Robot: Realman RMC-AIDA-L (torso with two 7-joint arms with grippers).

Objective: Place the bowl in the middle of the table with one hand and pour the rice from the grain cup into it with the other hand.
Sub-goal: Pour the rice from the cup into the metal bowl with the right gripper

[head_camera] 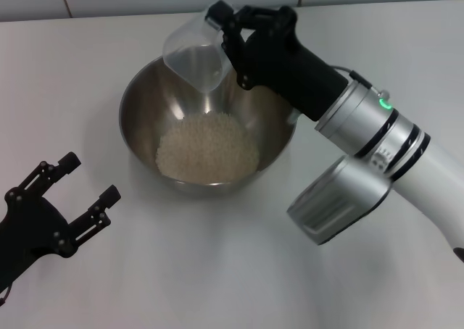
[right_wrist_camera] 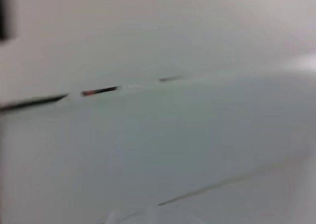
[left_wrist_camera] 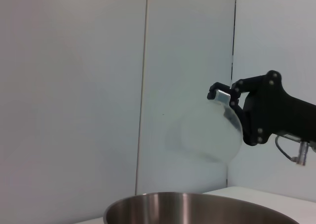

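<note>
Head view: the steel bowl (head_camera: 138, 108) sits mid-table (head_camera: 232, 271) holding a pale heap of rice (head_camera: 208, 149), the right gripper (head_camera: 233, 33) clamps the tipped, empty-looking grain cup (head_camera: 194, 59) above its far rim, and the left gripper (head_camera: 85, 198) rests spread apart near-left.

The bowl (head_camera: 141, 104) is shiny brushed steel; the cup (head_camera: 194, 53) clear, glossy plastic. The rice (head_camera: 209, 148) looks matt and grainy, the table (head_camera: 217, 271) smooth white.
</note>
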